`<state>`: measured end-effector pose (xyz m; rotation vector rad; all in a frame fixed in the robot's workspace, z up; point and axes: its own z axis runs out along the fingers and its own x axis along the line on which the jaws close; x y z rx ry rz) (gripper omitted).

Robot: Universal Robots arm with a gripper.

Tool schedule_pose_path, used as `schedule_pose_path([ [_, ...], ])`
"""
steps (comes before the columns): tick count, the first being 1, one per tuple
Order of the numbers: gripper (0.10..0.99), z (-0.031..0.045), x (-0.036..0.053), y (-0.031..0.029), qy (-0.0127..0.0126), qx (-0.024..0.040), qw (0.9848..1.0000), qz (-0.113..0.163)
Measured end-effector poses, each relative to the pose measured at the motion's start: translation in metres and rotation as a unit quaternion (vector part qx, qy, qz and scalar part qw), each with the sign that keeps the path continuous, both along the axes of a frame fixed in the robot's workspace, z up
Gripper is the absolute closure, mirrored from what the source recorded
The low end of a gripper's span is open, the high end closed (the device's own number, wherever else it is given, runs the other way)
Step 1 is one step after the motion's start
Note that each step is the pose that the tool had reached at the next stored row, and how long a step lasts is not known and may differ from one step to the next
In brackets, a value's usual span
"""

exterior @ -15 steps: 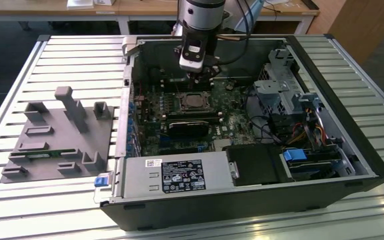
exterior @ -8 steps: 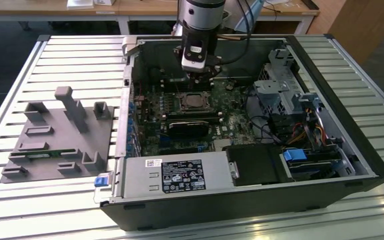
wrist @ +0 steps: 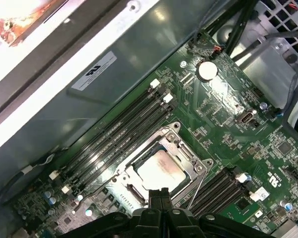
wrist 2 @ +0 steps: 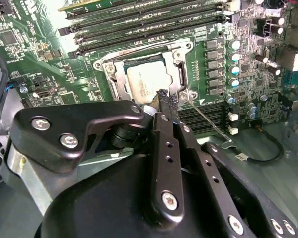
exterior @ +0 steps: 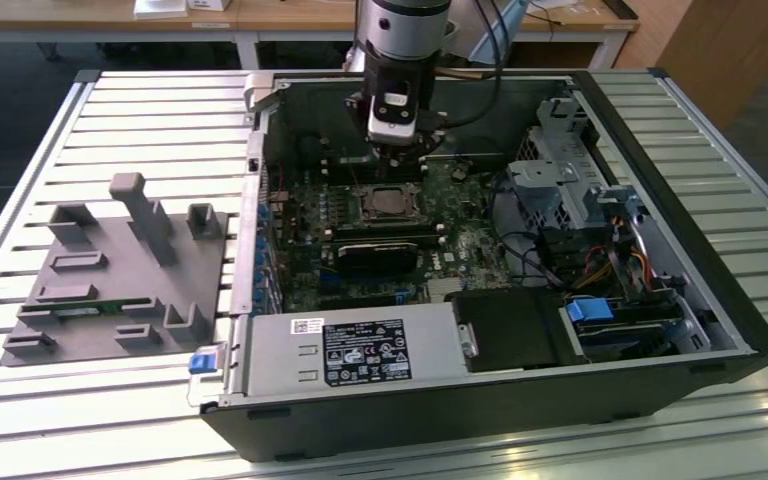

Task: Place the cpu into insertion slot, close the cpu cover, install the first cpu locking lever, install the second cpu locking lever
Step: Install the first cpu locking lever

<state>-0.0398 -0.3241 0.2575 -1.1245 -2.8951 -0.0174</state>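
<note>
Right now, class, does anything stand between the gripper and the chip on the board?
Nothing visible does. The gripper hangs close to the chip, whose top shows bare through the metal cover lying over its edges.

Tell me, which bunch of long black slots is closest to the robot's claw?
The slots right beside the gripper, on its side of the cpu. The other set lies across the cpu, along the metal case wall.
</note>
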Motion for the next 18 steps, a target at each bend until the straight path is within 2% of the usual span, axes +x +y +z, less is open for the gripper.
schedule_pose_path([
  [2,0.980,0.0000,0.0000,0.0000,0.0000,0.0000,1.0000,0.008],
  [4,0.980,0.0000,0.0000,0.0000,0.0000,0.0000,0.9995,0.031],
  [8,0.980,0.0000,0.0000,0.0000,-0.0006,-0.0001,0.9979,0.065],
  [9,0.980,0.0000,0.0000,0.0000,-0.0025,-0.0002,0.9975,0.071],
  [12,0.980,0.0000,0.0000,0.0000,-0.0107,-0.0006,0.9963,0.086],
  [15,0.980,0.0000,0.0000,0.0000,-0.0142,-0.0002,0.9942,0.106],
  [16,0.980,0.0000,0.0000,0.0000,-0.0159,0.0001,0.9930,0.117],
  [18,0.980,-0.0001,0.0000,0.0000,-0.0175,0.0002,0.9910,0.132],
])
